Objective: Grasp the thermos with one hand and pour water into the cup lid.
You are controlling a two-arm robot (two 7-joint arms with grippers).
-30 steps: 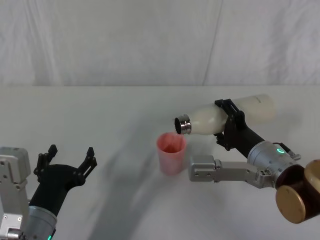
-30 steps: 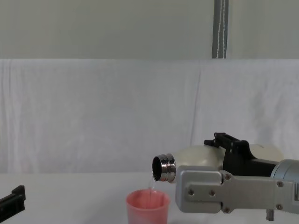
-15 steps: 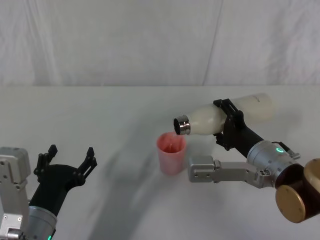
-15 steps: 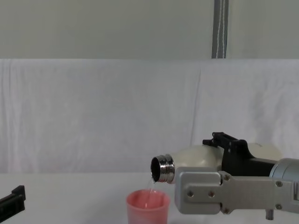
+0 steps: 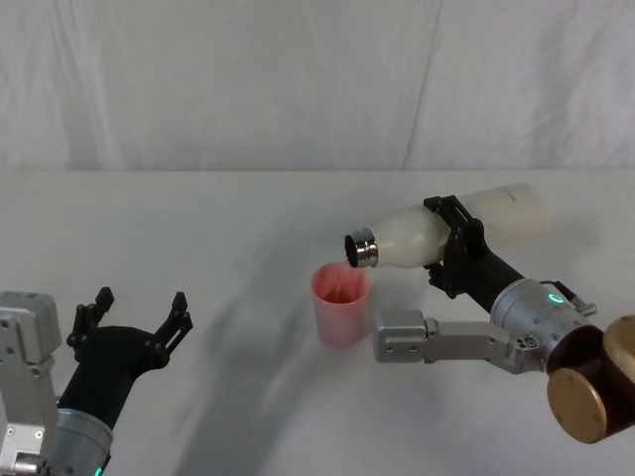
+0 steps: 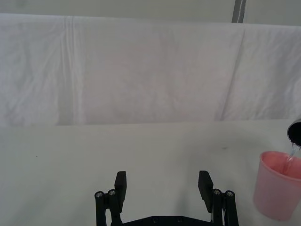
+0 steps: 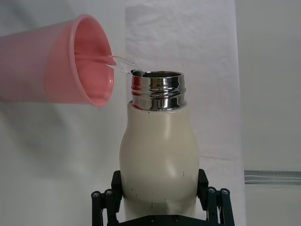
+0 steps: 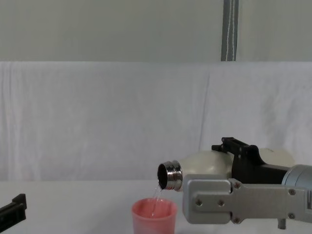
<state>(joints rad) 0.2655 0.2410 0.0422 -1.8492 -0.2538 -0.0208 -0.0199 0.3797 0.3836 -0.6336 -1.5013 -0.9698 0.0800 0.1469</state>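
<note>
Now I'm tipping the thermos (image 5: 437,230) in the right gripper (image 5: 458,246), clamped round it | neck over cup lid (image 5: 339,303) so water (image 8: 156,194) lands inside | left gripper (image 5: 139,315) idling spread, near-left.

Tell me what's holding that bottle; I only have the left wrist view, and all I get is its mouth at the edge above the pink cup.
Observer: The right gripper has it, jaws shut around the middle of the cream bottle.
Operator: How far is it tipped?
Observer: Almost level. In the chest view the silver neck points slightly down, above the cup and not touching it.
Operator: Is the pour landing inside?
Observer: Yes. The right wrist view shows a thin stream of water running from the bottle's rim into the cup's open mouth.
</note>
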